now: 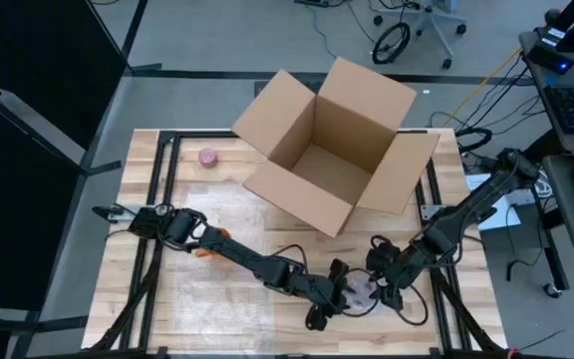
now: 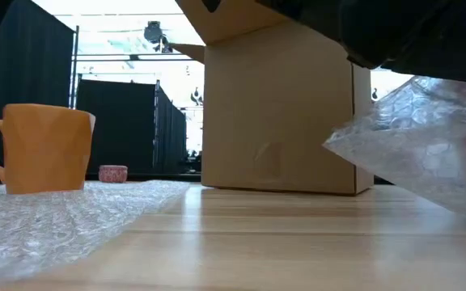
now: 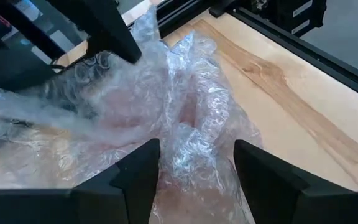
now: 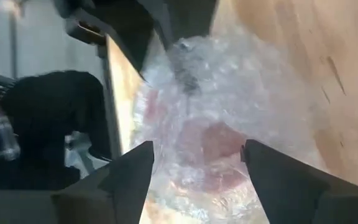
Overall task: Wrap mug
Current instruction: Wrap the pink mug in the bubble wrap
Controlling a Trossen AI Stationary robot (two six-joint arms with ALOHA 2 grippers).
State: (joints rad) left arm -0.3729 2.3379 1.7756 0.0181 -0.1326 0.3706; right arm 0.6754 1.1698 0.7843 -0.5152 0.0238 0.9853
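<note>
One cardboard box sits open on the wooden table.

My table sits in even overhead light; glare whitens the ceiling behind, and my right pincer's view is blurred.

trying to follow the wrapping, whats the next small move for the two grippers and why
Probably close the left gripper on the bubble wrap bunched between its open fingers. The right gripper is also open around the pinkish wrapped bundle, so neither seems to grip it and the loose wrap could unfold.
</note>
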